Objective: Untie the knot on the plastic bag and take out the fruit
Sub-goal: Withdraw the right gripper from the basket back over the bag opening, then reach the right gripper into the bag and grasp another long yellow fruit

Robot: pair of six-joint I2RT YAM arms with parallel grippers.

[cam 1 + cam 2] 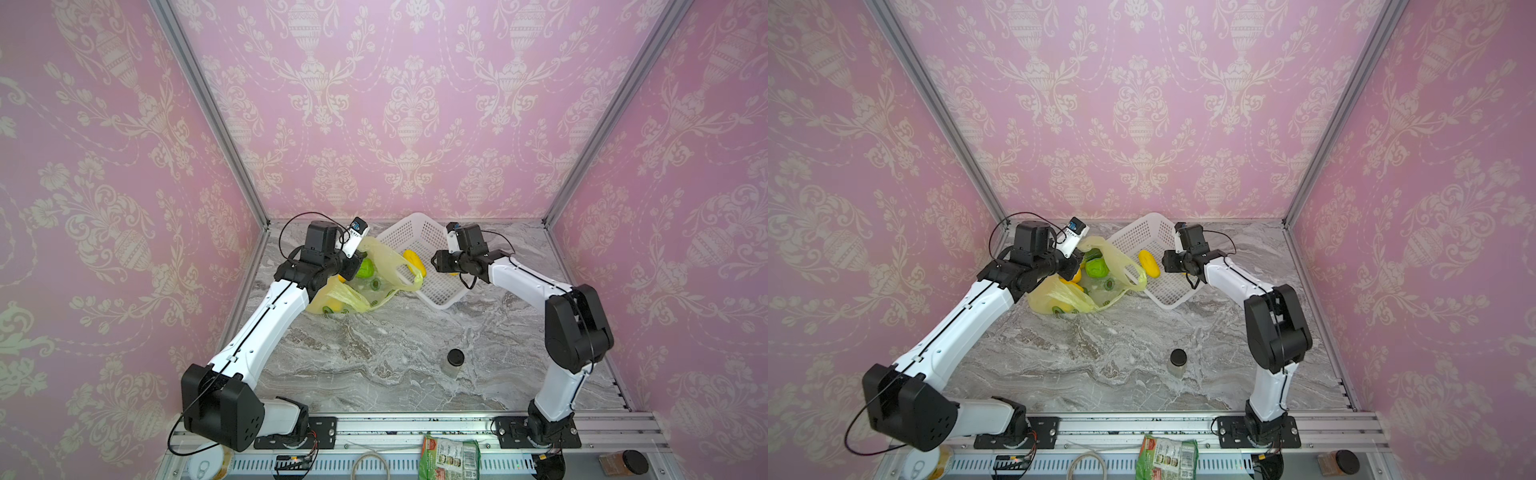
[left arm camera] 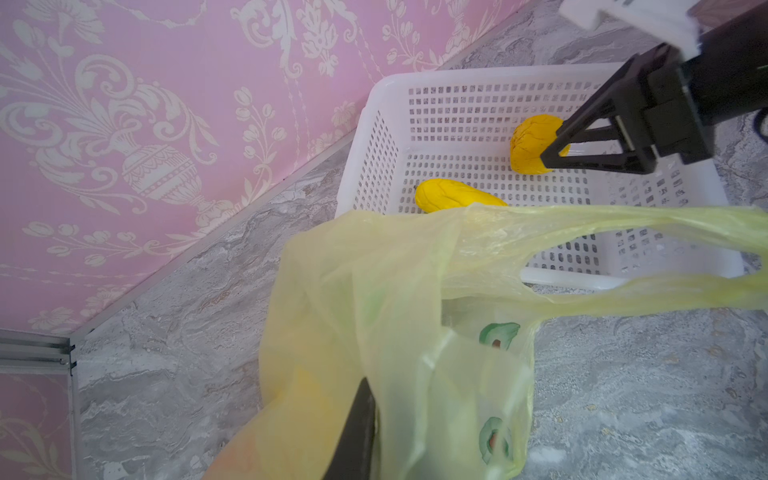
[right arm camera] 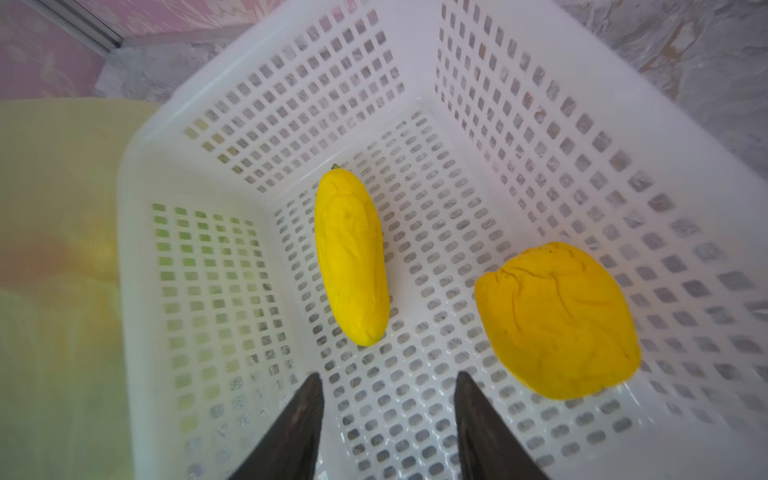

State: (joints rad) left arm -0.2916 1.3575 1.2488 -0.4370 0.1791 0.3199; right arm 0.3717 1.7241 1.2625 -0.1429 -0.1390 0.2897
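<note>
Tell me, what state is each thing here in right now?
Bag: untied, mouth open, green fruit inside.
Left gripper: shut on the bag.
Right gripper: open, empty, over the basket.
Basket: holds a long fruit and a round fruit.
Jar: upright, capped.

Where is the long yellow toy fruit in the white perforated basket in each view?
In a top view: long yellow toy fruit, partly behind a handle loop of the yellow-green plastic bag.
In a top view: same fruit, just past that loop.
Left wrist: fruit just beyond the bag's rim.
Right wrist: fruit ahead of the open right gripper.
Shared landmark: the white perforated basket.
</note>
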